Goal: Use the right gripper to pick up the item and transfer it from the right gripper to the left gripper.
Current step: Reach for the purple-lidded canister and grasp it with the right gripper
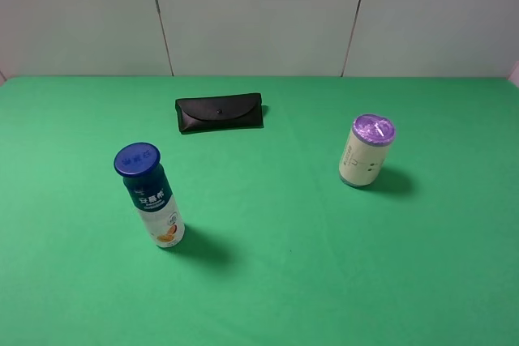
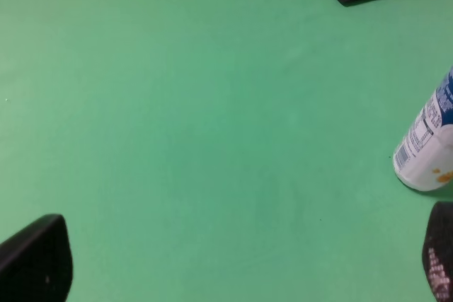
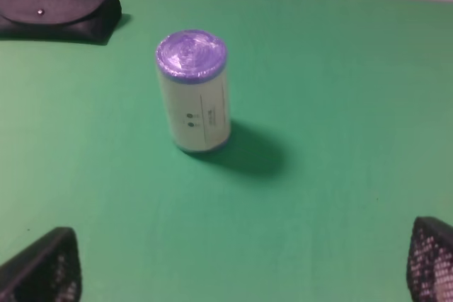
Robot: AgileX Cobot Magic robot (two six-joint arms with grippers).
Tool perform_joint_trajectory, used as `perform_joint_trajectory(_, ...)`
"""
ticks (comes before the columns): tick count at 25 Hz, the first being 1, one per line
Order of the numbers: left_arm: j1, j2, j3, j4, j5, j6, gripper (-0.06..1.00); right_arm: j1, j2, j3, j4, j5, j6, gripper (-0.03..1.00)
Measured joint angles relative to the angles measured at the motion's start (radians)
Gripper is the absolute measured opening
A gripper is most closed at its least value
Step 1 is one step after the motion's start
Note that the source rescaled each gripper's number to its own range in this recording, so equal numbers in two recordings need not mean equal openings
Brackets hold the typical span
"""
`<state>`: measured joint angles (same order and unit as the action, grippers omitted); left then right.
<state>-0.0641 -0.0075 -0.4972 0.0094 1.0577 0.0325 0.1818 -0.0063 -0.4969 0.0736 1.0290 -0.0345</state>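
Observation:
The item (image 1: 366, 151) is a short cream cylinder with a shiny purple foil top, standing upright on the right of the green table; the right wrist view shows the item (image 3: 194, 91) some way ahead of my right gripper (image 3: 241, 277). That gripper's dark fingertips (image 3: 42, 274) sit far apart at the frame's corners, open and empty. My left gripper (image 2: 237, 259) is also open with nothing between its fingers, hovering over bare green cloth. Neither arm appears in the exterior high view.
A taller blue-capped bottle (image 1: 151, 197) stands at the left front, and its lower part (image 2: 427, 148) shows in the left wrist view. A black flat case (image 1: 220, 112) lies at the back centre. Green cloth (image 1: 276, 281) covers the table up to a pale wall.

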Motion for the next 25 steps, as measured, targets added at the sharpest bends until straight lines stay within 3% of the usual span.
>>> perform_joint_trajectory(9,0.000,0.000,0.000,0.001,0.000,0.000,0.98,0.000,0.000,0.000,0.032,-0.005,0.023,1.00)
perform_joint_trajectory(12,0.000,0.000,0.000,0.001,0.000,0.000,0.98,0.000,0.034,-0.012,0.038,-0.006,0.095,1.00)
perform_joint_trajectory(16,0.000,0.000,0.000,0.001,0.000,0.000,0.98,0.000,0.245,-0.078,0.051,-0.019,0.145,1.00)
perform_joint_trajectory(25,0.000,0.000,0.000,0.001,0.000,0.001,0.98,0.000,0.844,-0.348,0.053,-0.127,-0.053,1.00)
